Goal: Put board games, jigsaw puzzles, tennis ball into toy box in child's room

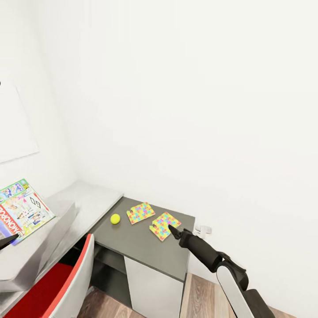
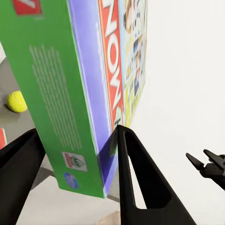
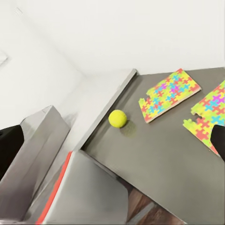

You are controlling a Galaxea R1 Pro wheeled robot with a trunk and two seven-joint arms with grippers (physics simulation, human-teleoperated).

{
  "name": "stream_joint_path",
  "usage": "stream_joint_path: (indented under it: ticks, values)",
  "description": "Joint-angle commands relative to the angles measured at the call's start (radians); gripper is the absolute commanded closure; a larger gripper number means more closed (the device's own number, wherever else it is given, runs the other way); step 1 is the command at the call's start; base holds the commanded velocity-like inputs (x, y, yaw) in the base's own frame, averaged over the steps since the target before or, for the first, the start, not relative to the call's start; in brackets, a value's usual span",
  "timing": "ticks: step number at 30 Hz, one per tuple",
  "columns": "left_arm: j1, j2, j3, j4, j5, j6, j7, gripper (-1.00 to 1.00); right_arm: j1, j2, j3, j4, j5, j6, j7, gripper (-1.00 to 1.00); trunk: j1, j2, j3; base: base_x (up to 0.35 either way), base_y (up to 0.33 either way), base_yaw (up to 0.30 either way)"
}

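Note:
My left gripper is shut on the edge of a board game, a Monopoly box held tilted over the light grey toy box at the head view's left. On the table's dark grey lower section lie the tennis ball and two jigsaw puzzles. My right gripper hovers open over the nearer puzzle's front edge. In the right wrist view, its fingers stand wide apart. The bed is out of view.
A red and grey chair stands in front of the table, just below the toy box. White walls close off the corner behind the pale grey tabletop. Wooden floor shows to the right of the white drawer unit.

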Motion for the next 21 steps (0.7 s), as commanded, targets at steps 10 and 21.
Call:
stream_joint_path:
  ticks: [10, 21]
  values:
    - [-0.001, -0.001, 0.000, 0.000, -0.003, 0.010, -0.005, 1.00, -0.001, -0.001, 0.013, 0.000, -0.003, 0.003, 0.000, -1.00, 0.000, -0.002, 0.008, 0.005, 0.000, 0.233]
    - [-0.001, -0.002, -0.003, 0.000, -0.003, 0.010, -0.005, 1.00, -0.001, -0.001, 0.039, -0.001, 0.034, -0.033, -0.001, -1.00, 0.000, -0.002, 0.010, 0.000, 0.000, 0.044]
